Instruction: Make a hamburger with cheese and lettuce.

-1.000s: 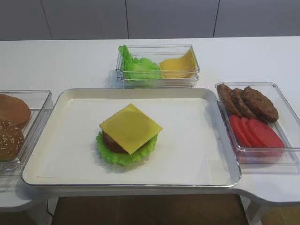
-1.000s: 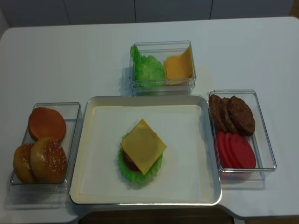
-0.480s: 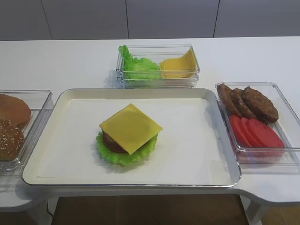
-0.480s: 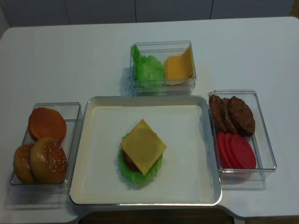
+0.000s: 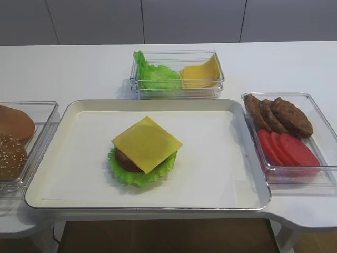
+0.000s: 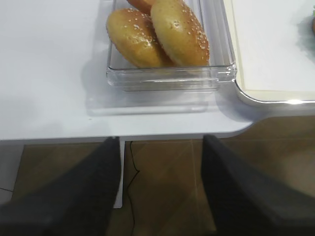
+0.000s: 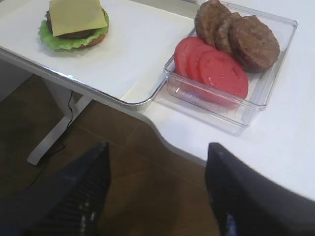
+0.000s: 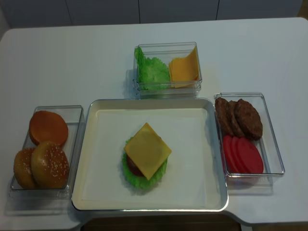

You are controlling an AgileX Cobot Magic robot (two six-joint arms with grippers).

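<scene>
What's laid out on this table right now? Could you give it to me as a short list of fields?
tray: holds one stack only
stack: cheese on a brown patty, on lettuce
bottom bun: tan edge shows under the lettuce in the right wrist view
left box: three buns
back box: leafy greens and cheese slices
right box: three bare patties, tomato slices
right gripper: open, past the table edge, holding nothing
left gripper: open, past the table edge, holding nothing

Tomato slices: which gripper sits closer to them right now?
Right. The right gripper hangs open off the table edge near the tomato slices; the left gripper hangs by the sesame buns, across the tray.
</scene>
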